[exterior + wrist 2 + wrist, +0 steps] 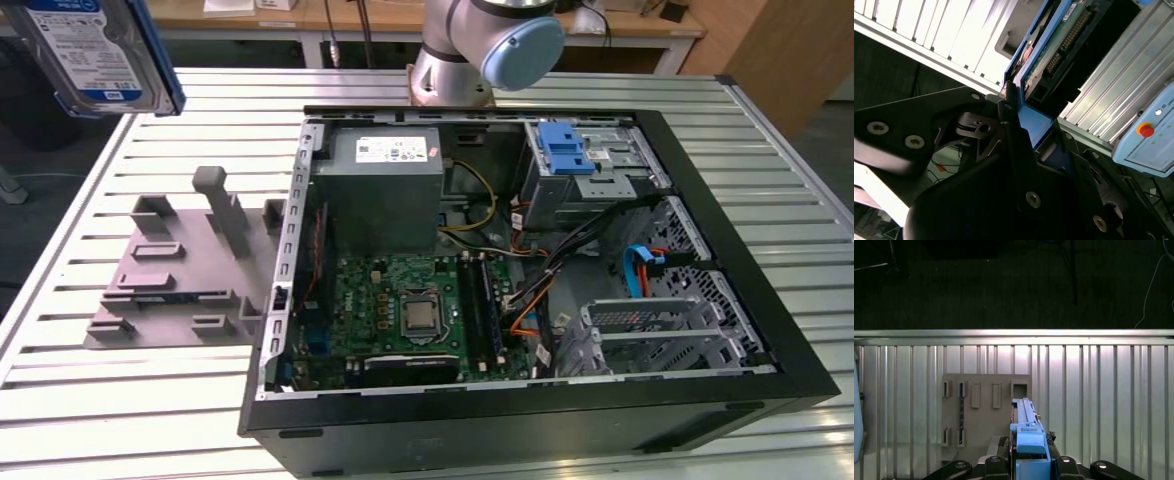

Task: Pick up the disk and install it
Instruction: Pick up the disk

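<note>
The disk, a silver drive with a white-and-blue label in a blue carrier frame, hangs high above the table at the exterior view's left, far from the open computer case. In the first wrist view the disk stands edge-on, held by my gripper over the grey holder on the table. The second wrist view shows the disk with its circuit-board side and connector pins, gripped at the blue frame by my gripper, which is shut on it.
The grey holder lies on the slatted metal table beside the case. Inside the case sit a grey power-supply box, a motherboard and a drive cage with a blue clip. The arm's base stands behind it.
</note>
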`<state>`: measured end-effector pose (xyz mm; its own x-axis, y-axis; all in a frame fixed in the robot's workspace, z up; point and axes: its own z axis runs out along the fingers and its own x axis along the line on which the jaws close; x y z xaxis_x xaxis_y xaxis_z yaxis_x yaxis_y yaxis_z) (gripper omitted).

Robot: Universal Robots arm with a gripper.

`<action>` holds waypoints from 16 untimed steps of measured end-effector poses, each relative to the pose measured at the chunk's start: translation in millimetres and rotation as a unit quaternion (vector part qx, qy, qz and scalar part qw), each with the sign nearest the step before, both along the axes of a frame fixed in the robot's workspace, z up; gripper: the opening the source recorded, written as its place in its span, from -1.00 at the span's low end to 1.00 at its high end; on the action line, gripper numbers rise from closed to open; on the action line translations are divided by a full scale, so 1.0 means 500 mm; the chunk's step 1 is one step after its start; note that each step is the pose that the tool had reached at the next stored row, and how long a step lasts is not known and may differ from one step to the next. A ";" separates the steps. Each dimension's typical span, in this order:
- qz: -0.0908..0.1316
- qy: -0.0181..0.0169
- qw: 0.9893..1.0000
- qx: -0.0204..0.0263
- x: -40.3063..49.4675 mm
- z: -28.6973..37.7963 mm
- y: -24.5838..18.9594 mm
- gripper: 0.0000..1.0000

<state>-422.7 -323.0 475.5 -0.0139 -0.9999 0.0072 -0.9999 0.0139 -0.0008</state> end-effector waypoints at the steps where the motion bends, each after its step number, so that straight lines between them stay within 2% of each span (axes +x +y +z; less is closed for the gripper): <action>1: 0.000 0.000 1.000 0.000 0.000 0.000 -0.0028 -0.27; 6: 0.000 0.000 1.000 0.000 0.005 0.002 -0.0219 -0.27; 13: 0.000 0.000 1.000 0.001 0.035 0.002 -0.0320 -0.27; 16: 0.000 0.000 1.000 0.001 0.044 0.002 -0.0393 -0.27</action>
